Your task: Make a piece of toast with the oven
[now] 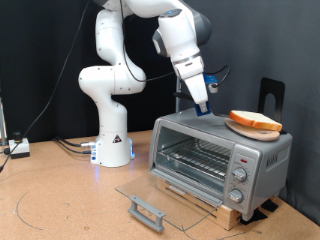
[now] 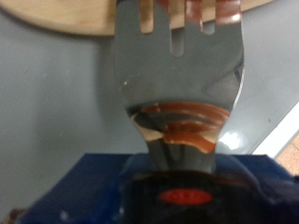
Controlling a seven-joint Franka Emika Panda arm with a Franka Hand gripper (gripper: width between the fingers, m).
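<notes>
The silver oven (image 1: 215,158) stands at the exterior view's right with its glass door (image 1: 160,197) folded down open and its wire rack bare. The toast (image 1: 256,120) lies on a round wooden plate (image 1: 250,130) on the oven's top. My gripper (image 1: 203,98) hangs over the oven's top, just left of the plate, around the blue handle of a metal fork (image 1: 205,107). In the wrist view the fork (image 2: 177,75) points its tines at the plate's edge (image 2: 65,21), above the grey oven top (image 2: 51,103). The toast is hidden there.
The oven rests on a slatted wooden base (image 1: 205,203) on a brown table. The robot's white base (image 1: 112,145) stands behind at the left, with cables (image 1: 70,146) beside it. A black stand (image 1: 272,95) rises behind the oven.
</notes>
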